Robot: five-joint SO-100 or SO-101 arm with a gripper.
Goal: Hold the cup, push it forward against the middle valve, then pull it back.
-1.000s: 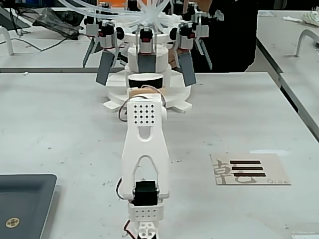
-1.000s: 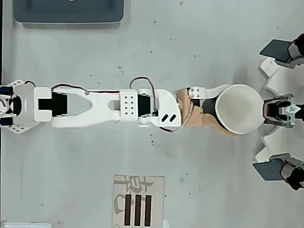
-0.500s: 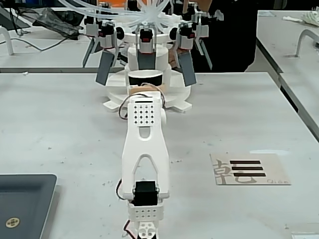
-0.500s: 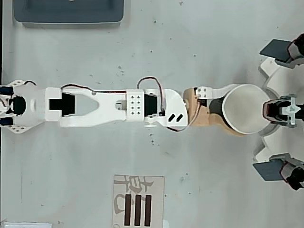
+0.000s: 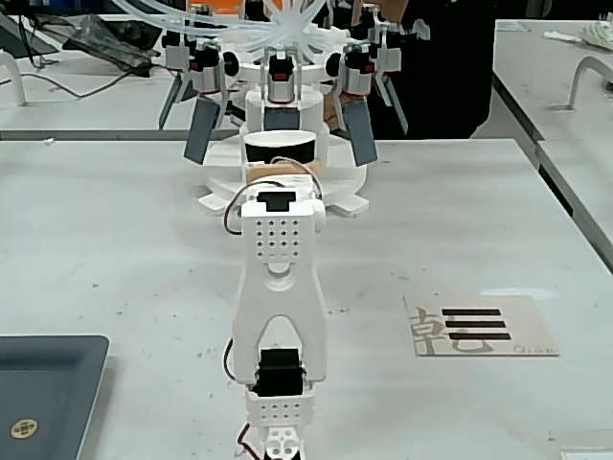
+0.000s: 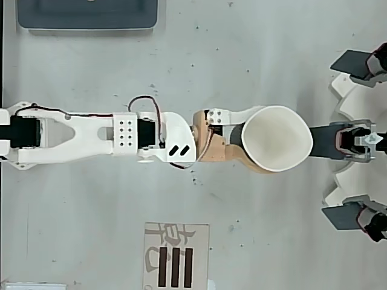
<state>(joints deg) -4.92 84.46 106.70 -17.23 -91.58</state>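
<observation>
While the cup [image 6: 277, 138] sits gripped between the arm's fingers [image 6: 245, 140], its rim is visibly squeezed out of round in the overhead view, bulging toward the middle valve [image 6: 354, 140]; one white finger runs along the upper side of the cup and a tan one along the lower side, both pressing on the wall. The cup's far edge lies right at the dark flap of the middle valve, touching or just short of it; the overhead view cannot settle which. From the fixed view the cup [image 5: 279, 151] shows its black band just under the middle valve [image 5: 280, 77], with the arm hiding its lower part. Being paper, the cup is probably very light and soft, easily crushed; a hold low on the wall, where the base stiffens it, would likely deform it less than one near the rim; the squeeze should stay gentle. A printed card [image 6: 175, 257] lies on the bench [image 6: 272, 241], well apart.
</observation>
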